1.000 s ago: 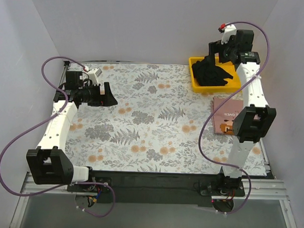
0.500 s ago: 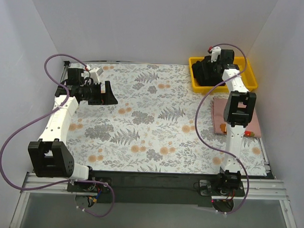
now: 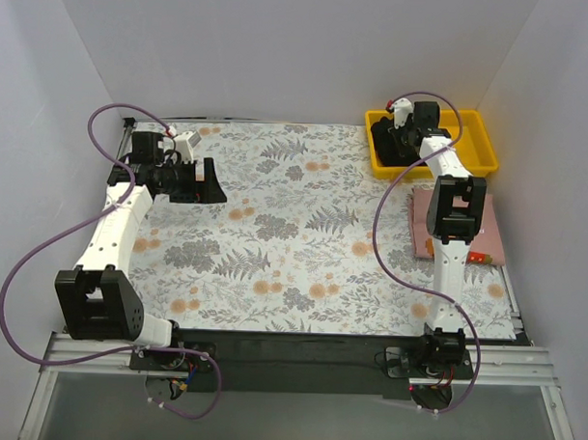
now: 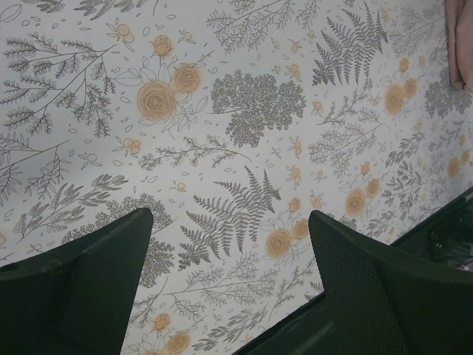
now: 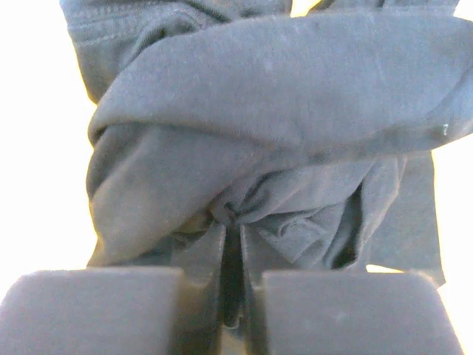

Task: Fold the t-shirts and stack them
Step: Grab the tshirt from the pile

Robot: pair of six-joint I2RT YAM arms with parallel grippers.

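Note:
A crumpled pile of black t-shirts lies in the yellow tray at the back right. My right gripper reaches down into that tray. In the right wrist view its fingers are pinched on a bunched fold of a t-shirt, which fills the picture. My left gripper hovers open over the left side of the floral tablecloth. In the left wrist view nothing lies between the two fingers of the left gripper, only the cloth below.
A pinkish t-shirt lies on the table just in front of the tray, partly under the right arm; its edge shows as a pink strip in the left wrist view. White walls close in the table at the left, back and right.
The right arm swung down from above the tray into it, and its jaws closed from wide open onto the black fabric. The left arm barely shifted.

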